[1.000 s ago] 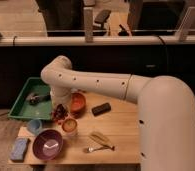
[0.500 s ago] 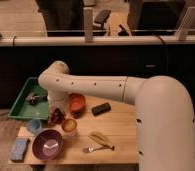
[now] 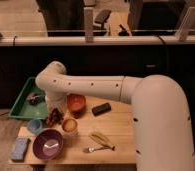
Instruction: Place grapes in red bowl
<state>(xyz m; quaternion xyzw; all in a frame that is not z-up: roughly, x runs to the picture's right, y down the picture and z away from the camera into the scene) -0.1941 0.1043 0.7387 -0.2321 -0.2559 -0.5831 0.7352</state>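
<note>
The frame is crossed by a thick white arm (image 3: 106,90), which reaches in from the large rounded body at the right and runs leftward almost level above the tabletop (image 3: 118,135). At the left end the arm is bent at a rounded joint and turned straight down, so that the tool (image 3: 54,114) is brought low over the left part of the tabletop. The tool is seen just above, and apparently touching, the grapes (image 3: 54,118), a small dark reddish bunch; whether the bunch is gripped or only met from above cannot be told, and how far the tool is spread cannot be told either. The grapes are seen between the small blue cup (image 3: 34,126) on their left and the small orange cup (image 3: 69,126) on their right, with the purple bowl (image 3: 47,143) just in front of them. The red bowl (image 3: 76,103) is found just beside the tool, to the right and a little further back, apart from the grapes. A green tray (image 3: 21,105) is set at the left rear, a dark block (image 3: 101,108) to the right of the red bowl, and a blue sponge (image 3: 20,148) at the near left corner.
</note>
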